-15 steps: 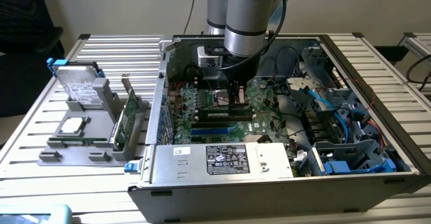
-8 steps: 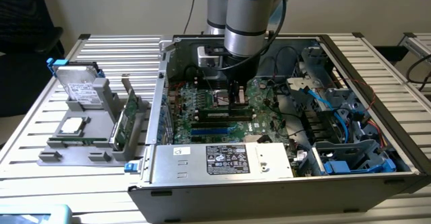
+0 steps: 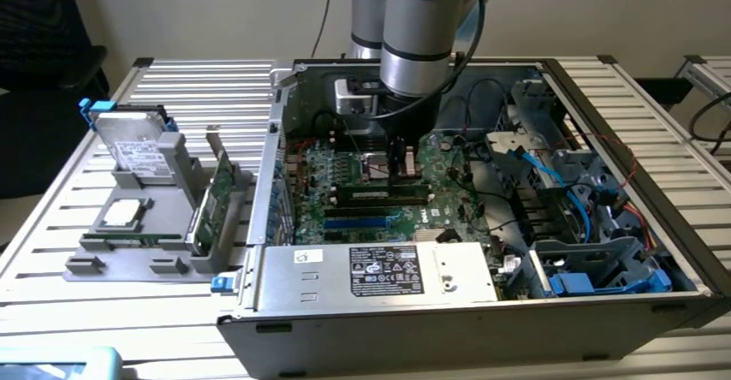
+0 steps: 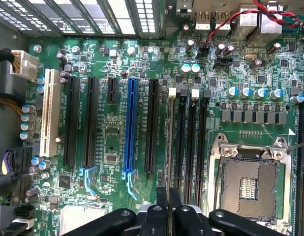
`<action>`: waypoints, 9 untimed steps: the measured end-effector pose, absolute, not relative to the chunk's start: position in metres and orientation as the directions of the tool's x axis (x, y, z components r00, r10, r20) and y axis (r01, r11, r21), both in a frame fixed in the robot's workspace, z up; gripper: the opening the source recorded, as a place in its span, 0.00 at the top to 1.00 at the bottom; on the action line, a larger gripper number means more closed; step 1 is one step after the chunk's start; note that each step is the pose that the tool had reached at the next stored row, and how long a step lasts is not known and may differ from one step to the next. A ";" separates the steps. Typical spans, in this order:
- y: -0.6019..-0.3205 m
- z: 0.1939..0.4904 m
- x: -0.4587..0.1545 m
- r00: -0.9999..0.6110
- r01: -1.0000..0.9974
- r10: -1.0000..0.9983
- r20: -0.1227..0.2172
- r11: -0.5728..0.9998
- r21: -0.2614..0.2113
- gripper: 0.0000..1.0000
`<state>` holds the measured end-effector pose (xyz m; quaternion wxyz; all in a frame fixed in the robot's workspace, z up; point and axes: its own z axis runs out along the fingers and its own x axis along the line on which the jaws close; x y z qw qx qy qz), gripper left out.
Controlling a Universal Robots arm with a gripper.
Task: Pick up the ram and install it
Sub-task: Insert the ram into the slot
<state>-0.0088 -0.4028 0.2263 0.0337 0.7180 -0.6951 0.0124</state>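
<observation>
The ram shows edge-on as a thin strip standing in line with the first of the black memory slots, beside the empty CPU socket. My gripper is shut on its upper edge, the two black fingers pressed close on either side. In the exterior view the arm reaches down into the open computer case. The gripper stands over the motherboard, right above the green ram, which lies along the slot rows. Whether the stick is fully seated cannot be told.
A grey tray outside the case at the exterior view's left holds a hard drive, a processor and a green expansion card. The power supply sits at the case front. Blue cables and drive bays crowd the right.
</observation>
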 end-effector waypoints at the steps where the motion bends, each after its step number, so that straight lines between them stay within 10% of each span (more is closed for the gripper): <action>1: -0.403 0.226 -0.009 0.033 -0.999 -0.997 0.064 -0.031 0.030 0.87; 9: -0.403 0.227 -0.010 0.033 -0.999 -0.997 0.064 -0.031 0.028 0.87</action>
